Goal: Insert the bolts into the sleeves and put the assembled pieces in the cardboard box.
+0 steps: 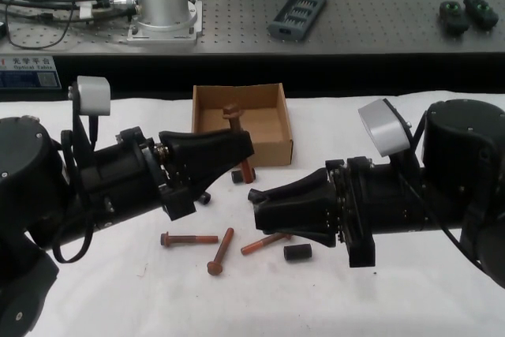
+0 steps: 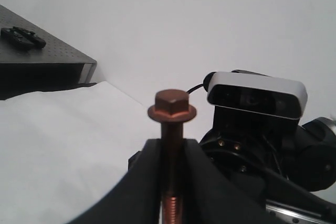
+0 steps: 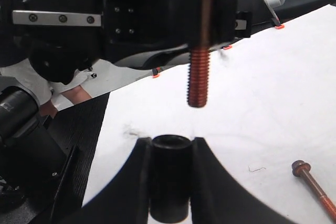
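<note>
two arms reach in from the frame's sides and meet at centre, well above the bench [image 1: 118, 297]. left jaws clamp a bolt [image 2: 172, 111] upright, head up, in front of the cardboard box [image 1: 276, 150]. right jaws grip a sleeve [image 3: 169, 174] under the bolt's threaded tip, not touching.

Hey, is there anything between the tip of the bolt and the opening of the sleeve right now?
Nothing visible. The bolt in the left end effector hangs threaded end down above the sleeve held by the right end effector, with only open space between them.
</note>
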Controlling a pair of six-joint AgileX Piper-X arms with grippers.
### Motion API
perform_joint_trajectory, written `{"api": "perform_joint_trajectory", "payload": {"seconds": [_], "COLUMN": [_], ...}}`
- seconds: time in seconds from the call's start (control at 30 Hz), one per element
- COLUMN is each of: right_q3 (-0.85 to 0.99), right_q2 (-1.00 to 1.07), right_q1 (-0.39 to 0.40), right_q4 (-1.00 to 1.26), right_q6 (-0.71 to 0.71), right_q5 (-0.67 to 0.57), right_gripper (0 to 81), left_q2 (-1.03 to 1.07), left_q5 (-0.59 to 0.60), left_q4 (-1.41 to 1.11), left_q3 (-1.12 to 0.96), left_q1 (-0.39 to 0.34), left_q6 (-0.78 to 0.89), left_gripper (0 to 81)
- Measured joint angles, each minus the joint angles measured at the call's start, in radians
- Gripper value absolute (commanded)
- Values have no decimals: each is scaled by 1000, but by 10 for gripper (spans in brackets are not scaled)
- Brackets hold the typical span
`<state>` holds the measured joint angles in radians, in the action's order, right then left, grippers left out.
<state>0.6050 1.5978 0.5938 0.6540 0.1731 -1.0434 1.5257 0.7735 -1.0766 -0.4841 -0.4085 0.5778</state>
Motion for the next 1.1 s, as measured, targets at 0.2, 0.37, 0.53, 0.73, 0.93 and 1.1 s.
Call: {"api": "perform_joint_trajectory", "payload": {"seconds": [0.2, 0.37, 0.53, 0.73, 0.93, 1.1], "right_q3": [0, 0, 0, 0, 0, 0], "right_q2": [0, 0, 0, 0, 0, 0], "right_q1": [0, 0, 0, 0, 2, 2], "right_q4": [0, 2, 18, 38, 38, 38], "right_q6": [-2, -2, -2, -2, -2, -2], "right_q5": [0, 0, 9, 20, 22, 22], "right_gripper": [46, 46, 46, 46, 46, 46], "left_q2": [0, 0, 0, 0, 3, 33], "left_q5": [0, 3, 34, 41, 65, 74], "left_q4": [-30, -34, -34, -34, -34, -41], "left_q3": [0, 0, 0, 0, 0, 0], "left_q1": [0, 0, 0, 0, 0, -12], "left_q6": [41, 56, 62, 78, 81, 81], "left_gripper": [6, 6, 6, 6, 6, 6]}}
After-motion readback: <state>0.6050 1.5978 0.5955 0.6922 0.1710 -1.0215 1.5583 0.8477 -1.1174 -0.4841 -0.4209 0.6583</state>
